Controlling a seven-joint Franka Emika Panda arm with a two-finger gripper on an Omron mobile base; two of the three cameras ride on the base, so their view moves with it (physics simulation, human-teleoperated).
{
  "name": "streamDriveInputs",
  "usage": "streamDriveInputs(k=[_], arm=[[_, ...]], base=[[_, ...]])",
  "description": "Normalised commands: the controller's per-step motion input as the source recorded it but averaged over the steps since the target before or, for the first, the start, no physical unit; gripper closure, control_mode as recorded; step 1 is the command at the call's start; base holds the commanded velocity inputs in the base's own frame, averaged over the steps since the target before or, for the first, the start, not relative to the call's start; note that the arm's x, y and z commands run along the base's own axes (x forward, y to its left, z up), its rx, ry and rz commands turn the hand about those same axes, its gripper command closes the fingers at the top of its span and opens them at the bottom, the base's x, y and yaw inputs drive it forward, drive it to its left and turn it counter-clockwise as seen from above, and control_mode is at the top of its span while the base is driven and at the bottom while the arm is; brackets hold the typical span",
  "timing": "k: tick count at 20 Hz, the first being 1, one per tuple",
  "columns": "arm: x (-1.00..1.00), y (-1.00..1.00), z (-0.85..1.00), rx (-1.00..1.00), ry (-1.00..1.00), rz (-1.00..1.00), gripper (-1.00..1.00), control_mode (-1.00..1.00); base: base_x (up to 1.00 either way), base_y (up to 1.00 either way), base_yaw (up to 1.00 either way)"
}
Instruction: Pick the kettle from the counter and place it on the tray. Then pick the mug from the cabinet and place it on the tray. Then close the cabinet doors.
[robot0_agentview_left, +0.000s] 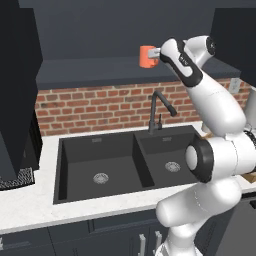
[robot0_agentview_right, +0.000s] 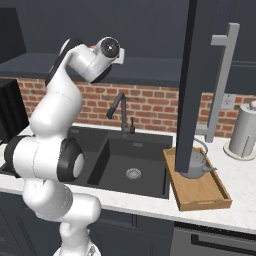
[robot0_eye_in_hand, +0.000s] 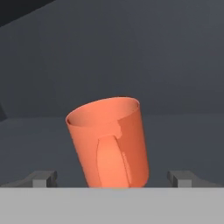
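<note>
The orange mug (robot0_eye_in_hand: 109, 142) stands on the dark shelf of the cabinet (robot0_agentview_left: 100, 70), its loop handle turned toward the camera in the hand view. My gripper (robot0_eye_in_hand: 113, 178) is open, one fingertip (robot0_eye_in_hand: 41, 178) on each side of the mug with clear gaps. From the left base view the gripper (robot0_agentview_left: 154, 55) sits right against the mug (robot0_agentview_left: 147, 56). The grey kettle (robot0_agentview_right: 199, 164) rests on the wooden tray (robot0_agentview_right: 202, 192) on the white counter (robot0_agentview_right: 235, 200), partly hidden by an open cabinet door (robot0_agentview_right: 197, 85).
A black double sink (robot0_agentview_left: 115, 165) with a dark faucet (robot0_agentview_left: 157, 112) lies under the arm. The other cabinet door (robot0_agentview_left: 15, 90) hangs open at the left. A pale grey cylinder (robot0_agentview_right: 246, 131) stands at the far right of the counter, and a black coffee machine is at the left.
</note>
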Motion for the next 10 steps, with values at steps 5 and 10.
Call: streamDriveInputs(k=[5,10], arm=[[0.22,0.00,-0.07,0.00,0.00,0.02,-1.00,-1.00],[0.19,0.00,-0.09,0.00,0.00,0.02,-1.00,-1.00]], base=[[0.00,0.00,0.00],[0.00,0.00,0.00]])
